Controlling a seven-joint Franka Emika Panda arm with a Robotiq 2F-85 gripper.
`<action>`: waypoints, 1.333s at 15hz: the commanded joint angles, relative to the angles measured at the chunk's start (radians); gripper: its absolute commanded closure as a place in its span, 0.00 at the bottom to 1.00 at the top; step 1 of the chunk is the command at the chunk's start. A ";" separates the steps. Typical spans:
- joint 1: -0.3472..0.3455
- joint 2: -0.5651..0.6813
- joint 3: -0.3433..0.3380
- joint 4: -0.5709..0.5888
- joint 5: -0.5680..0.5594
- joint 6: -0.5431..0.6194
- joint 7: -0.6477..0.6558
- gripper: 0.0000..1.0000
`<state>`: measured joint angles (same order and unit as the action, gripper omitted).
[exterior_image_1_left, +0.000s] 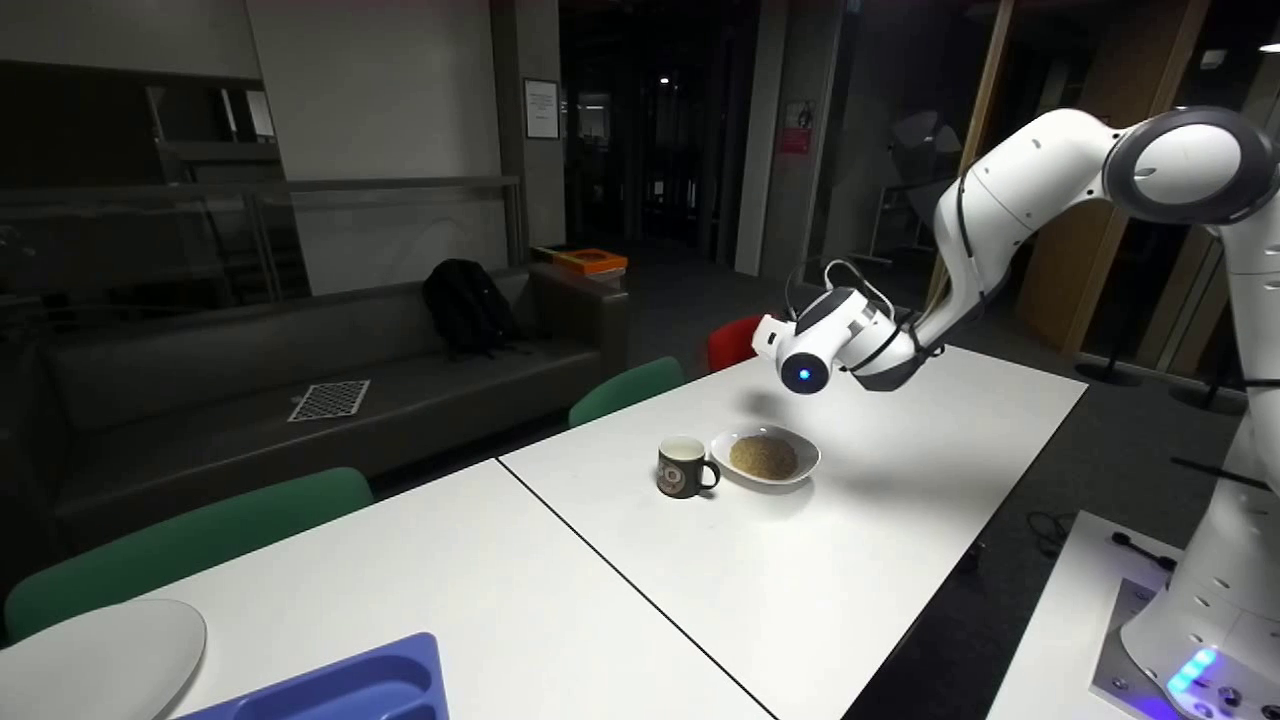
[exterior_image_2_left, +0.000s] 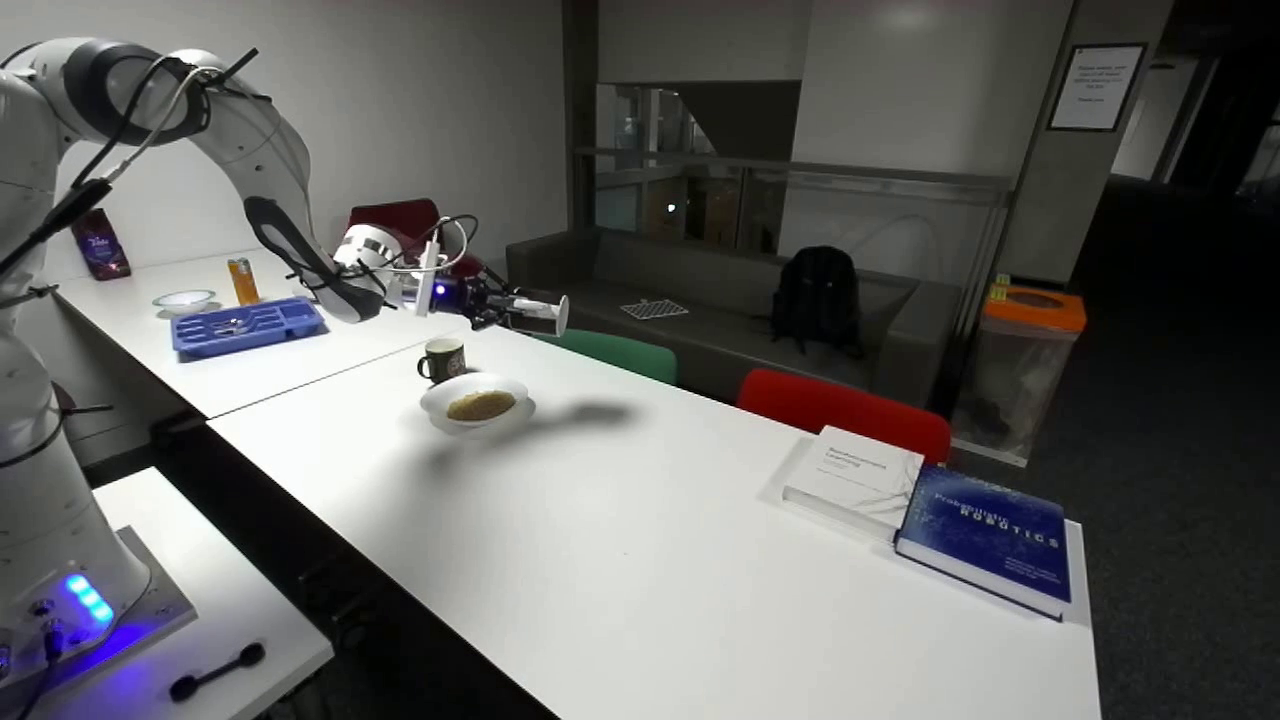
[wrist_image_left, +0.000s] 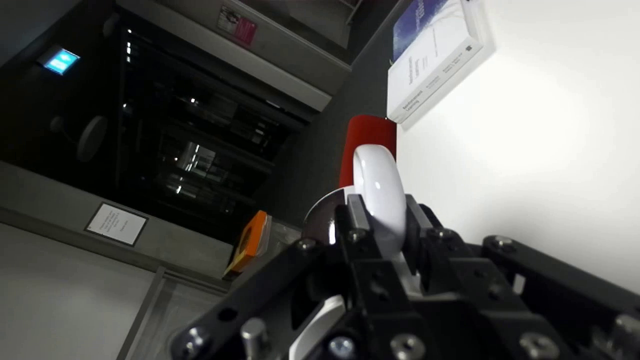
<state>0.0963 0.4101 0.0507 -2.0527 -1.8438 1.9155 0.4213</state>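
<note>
My gripper (wrist_image_left: 382, 220) is shut on the white handle (wrist_image_left: 381, 192) of a mug. The mug's dark, shiny body (wrist_image_left: 320, 220) shows beside the left finger in the wrist view, partly hidden by the jaws. In an exterior view the gripper (exterior_image_2_left: 515, 305) holds this mug (exterior_image_2_left: 542, 312) sideways above the table. In an exterior view (exterior_image_1_left: 805, 372) the wrist hides the gripper and the held mug. Below stands a white bowl (exterior_image_1_left: 808, 460) (exterior_image_2_left: 470, 382) with brown grainy contents (exterior_image_1_left: 763, 457). A dark mug with a round print (exterior_image_1_left: 681, 470) (exterior_image_2_left: 446, 360) stands upright beside the bowl.
A white book (exterior_image_2_left: 855, 475) and a blue book (exterior_image_2_left: 985, 535) lie at the table's far end. A blue compartment tray (exterior_image_1_left: 425, 665) (exterior_image_2_left: 200, 345) and a plate (exterior_image_1_left: 100, 660) lie at the opposite end. Green (exterior_image_1_left: 625, 390) and red (exterior_image_2_left: 845, 405) chairs stand along one edge.
</note>
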 joint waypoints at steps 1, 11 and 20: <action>0.031 -0.035 0.021 -0.047 -0.051 -0.147 0.043 0.95; 0.080 -0.020 0.084 -0.095 -0.029 -0.394 0.059 0.95; 0.087 0.006 0.100 -0.092 -0.020 -0.473 0.052 0.95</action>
<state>0.1725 0.4267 0.1470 -2.1290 -1.8525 1.5202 0.4532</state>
